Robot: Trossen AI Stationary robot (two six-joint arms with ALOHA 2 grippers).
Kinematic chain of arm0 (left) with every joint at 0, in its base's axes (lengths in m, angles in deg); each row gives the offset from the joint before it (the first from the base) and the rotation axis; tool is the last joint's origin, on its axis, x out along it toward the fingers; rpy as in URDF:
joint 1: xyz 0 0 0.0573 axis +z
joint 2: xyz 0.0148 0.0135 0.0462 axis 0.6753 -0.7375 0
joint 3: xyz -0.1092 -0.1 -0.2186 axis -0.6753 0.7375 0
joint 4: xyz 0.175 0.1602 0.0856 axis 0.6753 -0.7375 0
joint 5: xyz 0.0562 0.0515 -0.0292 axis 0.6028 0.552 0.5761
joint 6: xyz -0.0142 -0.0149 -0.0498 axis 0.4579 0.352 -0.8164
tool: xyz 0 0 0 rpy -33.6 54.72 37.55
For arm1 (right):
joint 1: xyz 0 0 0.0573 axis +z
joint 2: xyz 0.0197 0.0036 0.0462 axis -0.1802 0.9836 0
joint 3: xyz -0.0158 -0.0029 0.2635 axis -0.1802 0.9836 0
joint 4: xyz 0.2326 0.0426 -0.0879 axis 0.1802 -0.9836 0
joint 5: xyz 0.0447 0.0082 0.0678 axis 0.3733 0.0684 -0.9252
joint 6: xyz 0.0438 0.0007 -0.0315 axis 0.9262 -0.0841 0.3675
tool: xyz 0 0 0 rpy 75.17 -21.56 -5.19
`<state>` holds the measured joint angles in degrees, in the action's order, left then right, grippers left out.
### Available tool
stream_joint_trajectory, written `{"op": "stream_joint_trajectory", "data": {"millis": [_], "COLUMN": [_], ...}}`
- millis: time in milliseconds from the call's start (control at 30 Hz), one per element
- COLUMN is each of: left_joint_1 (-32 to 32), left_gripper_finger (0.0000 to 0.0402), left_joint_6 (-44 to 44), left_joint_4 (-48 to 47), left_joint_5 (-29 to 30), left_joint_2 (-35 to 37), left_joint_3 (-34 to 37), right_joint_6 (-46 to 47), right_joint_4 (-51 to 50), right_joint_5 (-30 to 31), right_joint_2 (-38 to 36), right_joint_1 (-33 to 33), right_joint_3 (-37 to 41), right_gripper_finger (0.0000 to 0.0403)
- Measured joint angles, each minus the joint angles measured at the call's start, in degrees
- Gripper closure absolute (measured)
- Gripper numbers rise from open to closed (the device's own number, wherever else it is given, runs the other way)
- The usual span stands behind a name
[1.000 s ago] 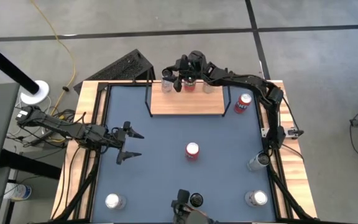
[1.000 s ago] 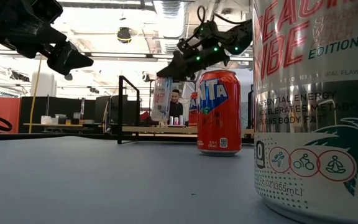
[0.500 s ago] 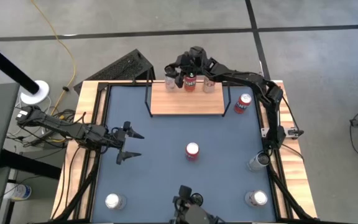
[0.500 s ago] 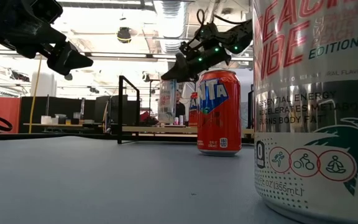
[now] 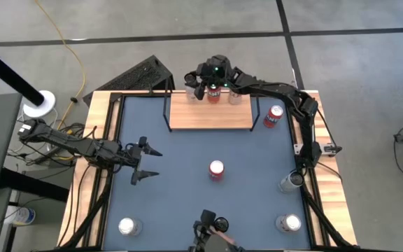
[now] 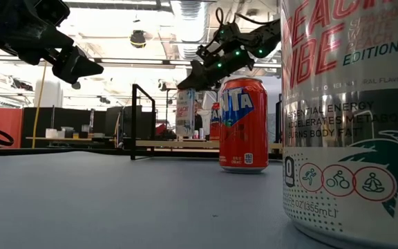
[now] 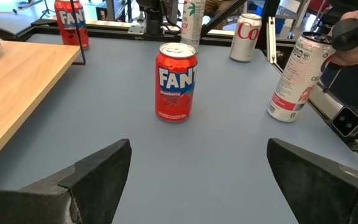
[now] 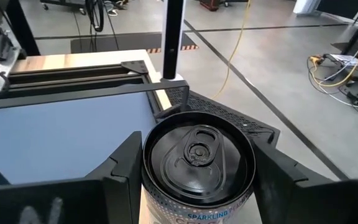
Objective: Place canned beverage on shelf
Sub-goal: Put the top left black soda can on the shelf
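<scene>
- Right at the upper middle of the high view, a slim silver can (image 5: pixel 191 92) stands upright at the left back corner of the shelf (image 5: pixel 210 117), the light-wood board on its black wire frame.
- The right gripper (image 5: pixel 203 89) is over that can; in the right wrist view its two dark fingers (image 8: pixel 124 163) bracket the can's black top (image 8: pixel 197 158), and whether they press on it or have just let go I cannot tell.
- Two more cans share the back edge: a red one (image 5: pixel 214 94) just beside the gripper and a pale one (image 5: pixel 234 95) further right.
- To do this step well, I judge the can should sit flat on the board before the fingers spread, and the gripper should lift straight up so it does not knock the red neighbour.
- Lower in the frame a red Fanta can (image 5: pixel 216 169) waits at mid-table, with another Fanta can (image 5: pixel 274 115) right of the shelf.
- The left gripper (image 5: pixel 145 161) hovers idle at middle left, fingers spread wide and empty.
</scene>
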<state>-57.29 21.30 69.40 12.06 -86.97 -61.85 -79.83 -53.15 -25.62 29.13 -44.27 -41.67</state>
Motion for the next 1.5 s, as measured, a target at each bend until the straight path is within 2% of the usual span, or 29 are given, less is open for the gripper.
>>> {"op": "stream_joint_trajectory", "data": {"millis": [533, 867, 1233, 1500], "left_joint_1": [0.0, 0.0, 0.0, 0.0], "left_gripper_finger": [0.0038, 0.0038, 0.0038, 0.0038], "left_joint_6": [0.5, 0.0, 1.6, 1.1], "left_joint_4": [0.0, -0.2, -0.1, -0.1], "left_joint_5": [0.0, -0.2, -1.4, -1.4], "left_joint_2": [0.0, 0.0, 0.0, 0.0], "left_joint_3": [0.0, 0.0, 0.0, 0.0], "right_joint_6": [1.1, 1.5, 1.0, 1.0], "right_joint_4": [0.2, 0.3, -5.4, -4.9], "right_joint_5": [-3.8, -3.9, -3.7, -3.5], "right_joint_2": [0.0, 6.3, 4.7, 4.7], "right_joint_1": [-0.3, -0.2, 0.0, 0.0], "right_joint_3": [0.0, -5.0, -6.1, -6.1], "right_gripper_finger": [0.0199, 0.0199, 0.0199, 0.0199]}}
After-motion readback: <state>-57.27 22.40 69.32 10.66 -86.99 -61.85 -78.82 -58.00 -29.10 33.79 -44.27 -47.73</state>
